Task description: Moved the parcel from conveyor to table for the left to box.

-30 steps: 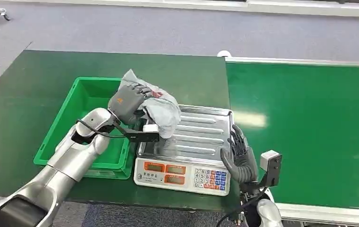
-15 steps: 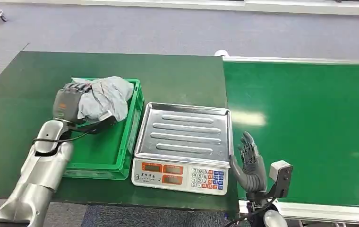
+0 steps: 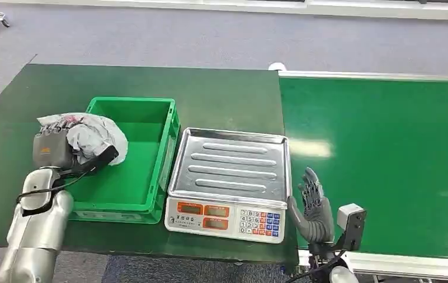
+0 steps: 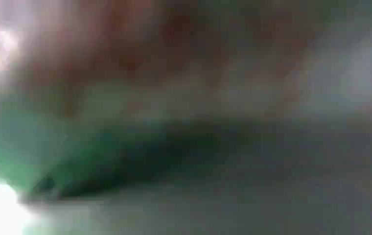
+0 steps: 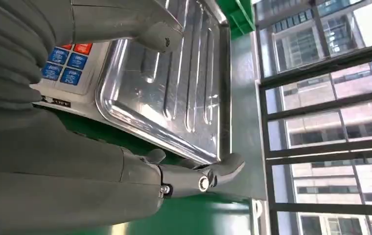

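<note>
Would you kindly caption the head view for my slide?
Left hand holds a grey parcel over the green box's left rim; right hand open beside the scale.

The left hand (image 3: 52, 148) is carrying the grey parcel (image 3: 95, 137) leftward: a second ago it was holding it over the scale's steel tray (image 3: 233, 162), half a second ago above the green bin (image 3: 128, 158), and it is now gripping it over the bin's left rim. The right hand (image 3: 312, 206), fingers apart, is sitting slightly lower and further right beside the scale.
</note>
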